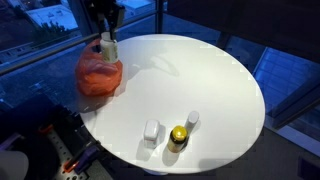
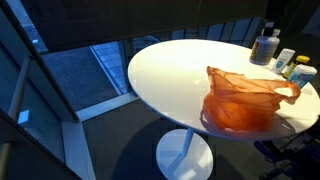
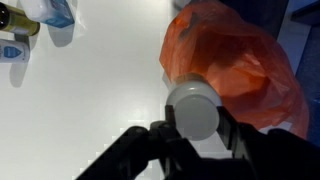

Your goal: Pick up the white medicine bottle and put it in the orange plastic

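Observation:
My gripper [image 3: 195, 125] is shut on the white medicine bottle [image 3: 193, 108], whose round end faces the wrist camera. The orange plastic bag [image 3: 245, 60] lies crumpled on the white table, just beyond and beside the bottle. In an exterior view the gripper [image 1: 106, 30] holds the bottle [image 1: 108, 48] just above the bag [image 1: 98, 78] at the table's edge. In an exterior view the bottle [image 2: 264, 47] hangs behind the bag [image 2: 240, 100].
The round white table [image 1: 190, 70] also holds a small white box [image 1: 152, 132], a dark bottle with a yellow cap [image 1: 178, 137] and a small white container [image 1: 192, 119] near the opposite edge. They show in the wrist view's corner [image 3: 20, 25]. Glass walls surround the table.

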`<state>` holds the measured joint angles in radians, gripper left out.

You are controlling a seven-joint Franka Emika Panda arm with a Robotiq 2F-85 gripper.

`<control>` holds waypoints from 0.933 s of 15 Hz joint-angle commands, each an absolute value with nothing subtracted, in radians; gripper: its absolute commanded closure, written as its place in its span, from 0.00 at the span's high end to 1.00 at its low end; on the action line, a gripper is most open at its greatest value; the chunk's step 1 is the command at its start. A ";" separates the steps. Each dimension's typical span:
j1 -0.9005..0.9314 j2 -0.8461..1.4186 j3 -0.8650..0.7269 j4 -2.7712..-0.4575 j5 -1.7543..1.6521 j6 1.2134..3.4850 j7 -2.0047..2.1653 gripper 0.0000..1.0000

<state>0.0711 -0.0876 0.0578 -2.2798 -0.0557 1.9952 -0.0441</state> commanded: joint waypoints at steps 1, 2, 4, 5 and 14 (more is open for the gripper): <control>0.085 -0.111 0.068 -2.313 -0.007 1.972 -0.105 0.19; 0.090 -0.108 0.070 -2.320 0.001 1.971 -0.119 0.19; 0.095 -0.098 0.074 -2.331 0.013 1.971 -0.145 0.19; 0.097 -0.094 0.075 -2.335 0.019 1.970 -0.160 0.19; 0.101 -0.035 0.080 -2.350 0.050 2.023 -0.247 0.19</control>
